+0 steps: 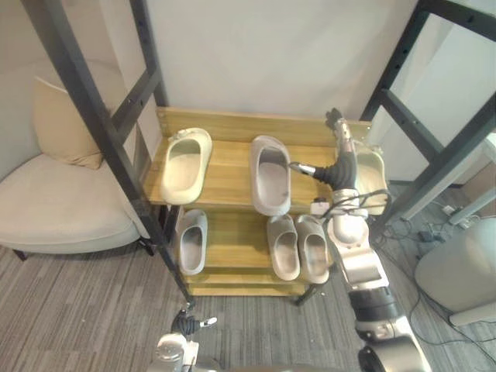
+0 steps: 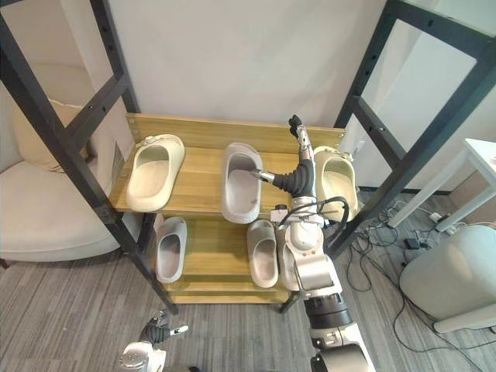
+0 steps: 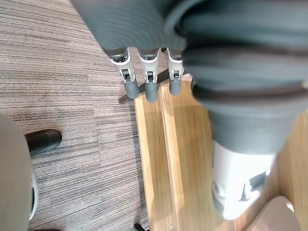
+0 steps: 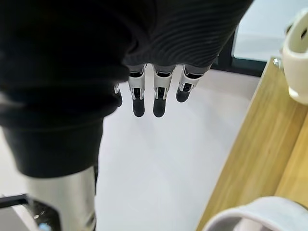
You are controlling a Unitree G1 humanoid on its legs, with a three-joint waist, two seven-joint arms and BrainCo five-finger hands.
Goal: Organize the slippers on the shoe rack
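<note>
Left eye view: slippers are spread over a multi-shelf wooden shoe rack [image 1: 229,167]. On the top shelf a cream slipper [image 1: 186,164] lies at the left, a taupe slipper [image 1: 270,174] in the middle and a second cream slipper [image 1: 373,172] at the right end, partly hidden by the raised right robot hand [image 1: 346,164]. Below, a single grey slipper [image 1: 192,240] lies apart from a grey pair [image 1: 298,246].

Right eye view: the cream pair is seen split by the taupe slipper.

Left wrist view: the left robot hand [image 3: 150,82] is held straight-fingered and empty, low over the carpet by the rack's front edge.

Right wrist view: the right robot hand's fingers [image 4: 161,98] are stretched out, clasping nothing.

The slippers are judged to be moulded foam, light, springy and matt, and best taken across the upper band or a side wall.
</note>
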